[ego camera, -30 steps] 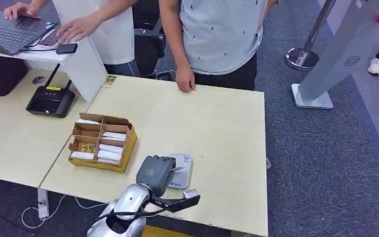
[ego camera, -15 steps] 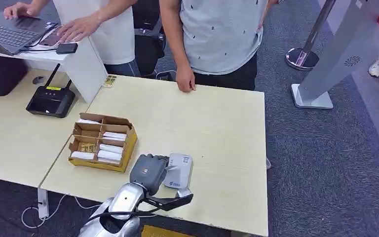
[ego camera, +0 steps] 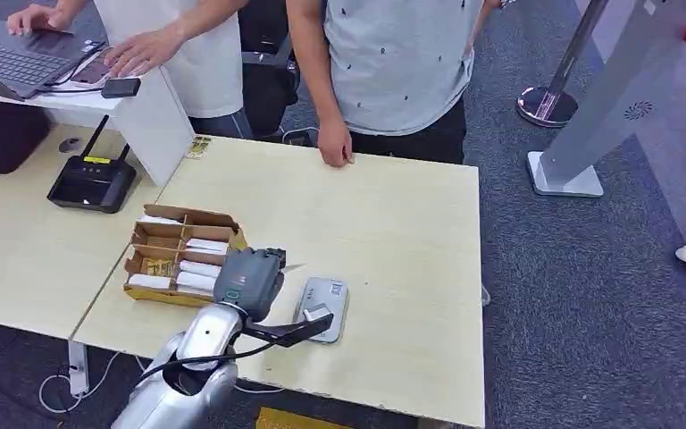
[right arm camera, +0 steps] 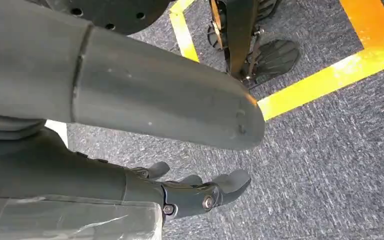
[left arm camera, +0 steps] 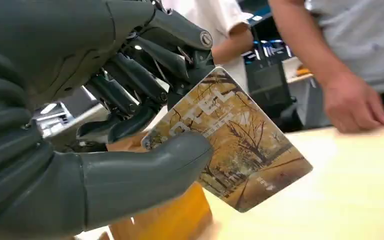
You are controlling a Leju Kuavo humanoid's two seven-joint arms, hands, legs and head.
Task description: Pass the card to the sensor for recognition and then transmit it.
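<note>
Card [left arm camera: 230, 145] pinched between thumb and fingers of left hand [ego camera: 248, 281]; held clear of the table [ego camera: 393, 223], not touching it. In the left wrist view the printed face (yellow tree picture) is seen, with most of the card projecting past the fingertips [left arm camera: 130, 125].

Hand is placed above the near half of the table, between the cardboard box [ego camera: 183, 255] toward the left edge and the sensor [ego camera: 323, 308] lying flat near the near edge. Card's free end is seen in the head view pointing away from the box, just short of and above the sensor.

Person's hand [ego camera: 335, 146] rests on the far edge, well apart.

Right hand [right arm camera: 200, 192] hangs over the carpet, fingers loosely apart, nothing held.

Judgement: left hand is the nearer, and the card's free end leads toward the sensor's side.
</note>
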